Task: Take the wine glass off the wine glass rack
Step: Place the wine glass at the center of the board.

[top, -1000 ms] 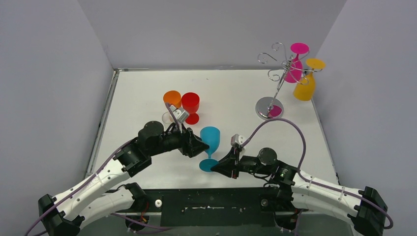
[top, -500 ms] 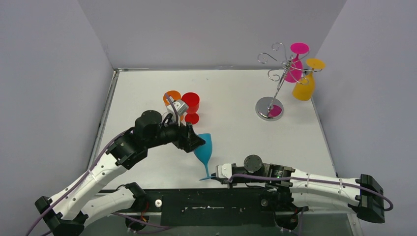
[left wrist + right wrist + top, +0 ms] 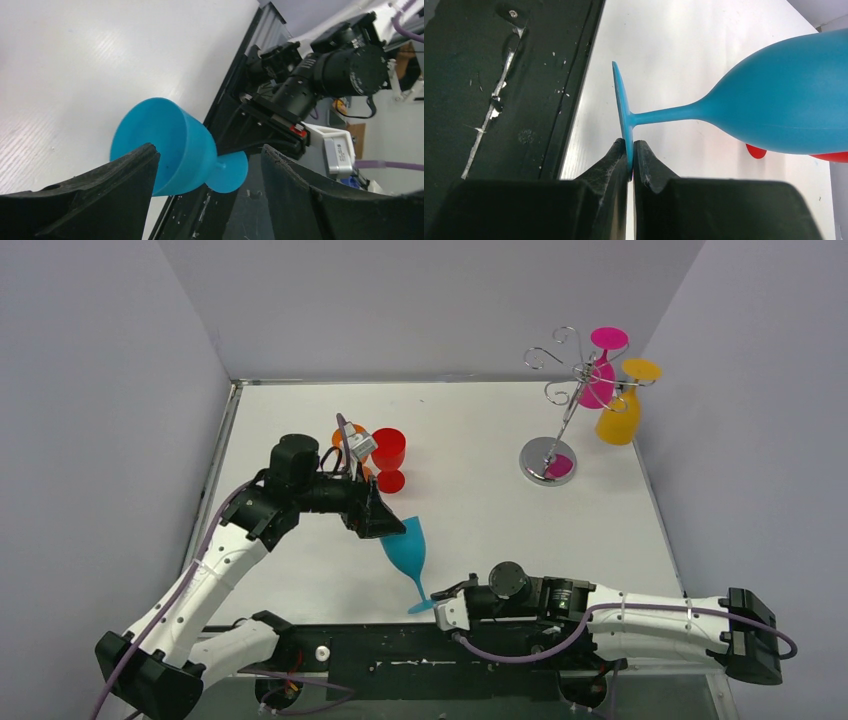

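The wine glass rack point(image 3: 566, 405) stands at the far right on its disc base point(image 3: 540, 455). A pink glass point(image 3: 600, 380) and a yellow glass point(image 3: 621, 415) hang from it upside down. A blue wine glass point(image 3: 405, 548) leans near the front edge, off the rack. My right gripper point(image 3: 441, 609) is shut on the edge of its foot point(image 3: 621, 100), with the bowl point(image 3: 784, 105) up to the right. My left gripper point(image 3: 388, 528) is open, with the blue bowl point(image 3: 160, 145) between its fingers point(image 3: 100, 195); the right finger stands clear of it.
A red glass point(image 3: 388, 450) and an orange glass point(image 3: 343, 434) stand at the table's middle left, partly behind my left arm. The black mounting rail point(image 3: 430, 650) runs along the near edge under the blue glass's foot. Grey walls enclose the table.
The blue glass went from upright to steeply tilted. My right gripper went down at the near edge with its foot. My left gripper pulled back towards the far left, at the bowl.
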Tool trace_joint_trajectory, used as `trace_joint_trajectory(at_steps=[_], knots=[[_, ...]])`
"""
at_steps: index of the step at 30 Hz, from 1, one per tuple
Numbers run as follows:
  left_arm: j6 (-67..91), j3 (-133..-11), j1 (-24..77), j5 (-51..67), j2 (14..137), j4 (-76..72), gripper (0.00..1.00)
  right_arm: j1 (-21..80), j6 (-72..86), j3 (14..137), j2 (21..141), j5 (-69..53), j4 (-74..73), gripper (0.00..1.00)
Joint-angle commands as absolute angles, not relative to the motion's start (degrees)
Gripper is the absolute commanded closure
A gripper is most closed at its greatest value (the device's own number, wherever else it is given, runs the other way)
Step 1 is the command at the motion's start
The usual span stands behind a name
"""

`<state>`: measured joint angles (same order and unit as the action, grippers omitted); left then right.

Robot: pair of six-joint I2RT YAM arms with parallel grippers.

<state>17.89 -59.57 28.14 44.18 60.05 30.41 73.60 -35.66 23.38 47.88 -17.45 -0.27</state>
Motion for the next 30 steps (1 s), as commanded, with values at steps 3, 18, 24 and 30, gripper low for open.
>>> trace_joint_trajectory(at_steps=[3, 18, 24, 30], knots=[[17.75, -58.62, 28.12, 55.66, 58.50, 26.45, 0.28, 74.18, -39.23, 26.28, 48.09, -17.31, 1.66, 1.00], [13.70, -61.88, 29.94, 54.22, 63.37, 29.64, 0.41, 74.23, -42.83, 28.75, 49.00, -17.07, -0.57, 1.00], [11.35, -58.53, 33.29, 57.70, 63.56, 28.33, 0.63, 74.09, -46.83, 29.67, 47.99, -13.94, -5.23, 1.00], [10.12, -58.03, 36.29, 58.47, 62.64, 26.60, 0.82, 73.92, -48.53, 31.75, 49.34, -14.79, -8.47, 1.00]])
